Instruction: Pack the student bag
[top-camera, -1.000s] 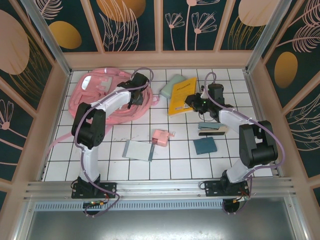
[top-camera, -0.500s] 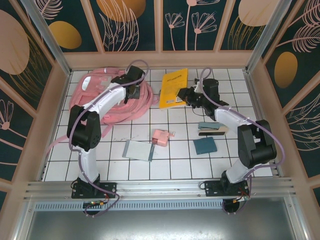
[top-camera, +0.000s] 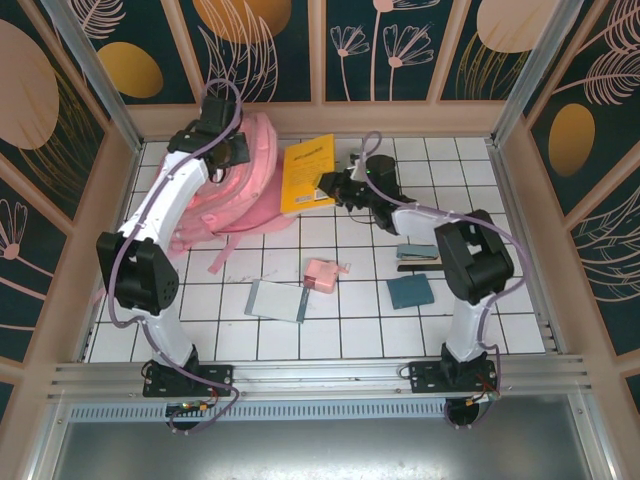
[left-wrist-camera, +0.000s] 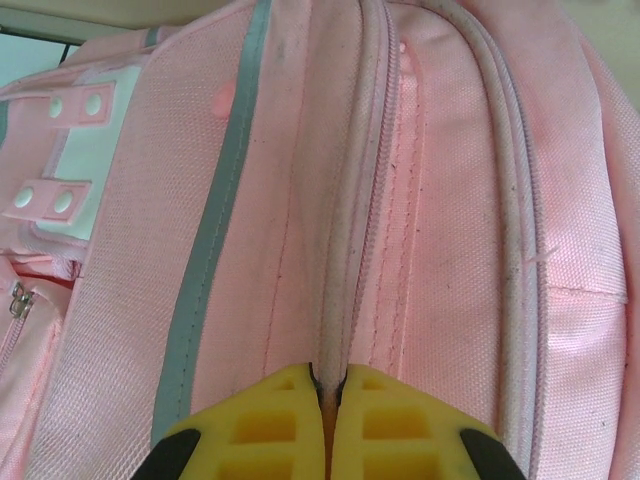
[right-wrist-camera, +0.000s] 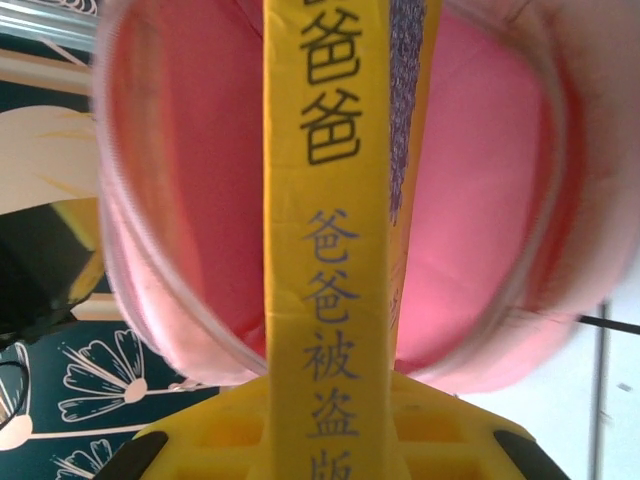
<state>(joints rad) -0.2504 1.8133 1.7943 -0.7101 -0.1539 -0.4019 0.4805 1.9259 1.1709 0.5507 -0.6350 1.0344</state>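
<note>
The pink student bag is lifted upright at the back left, its mouth turned to the right. My left gripper holds its top, and in the left wrist view the left gripper is shut on a piped seam of the student bag. My right gripper is shut on a yellow book beside the bag. In the right wrist view the right gripper clamps the book spine-up. The book's far end points into the bag's open pink interior.
On the white tiled table lie a small pink pouch, a grey notebook, a teal notebook and a flat teal-and-tan case. A loose pink strap trails from the bag. Patterned walls close in the back and sides.
The left arm has raised the bag from lying flat to upright and swung toward the back left. The right arm has carried the yellow book leftward up to the bag's mouth.
</note>
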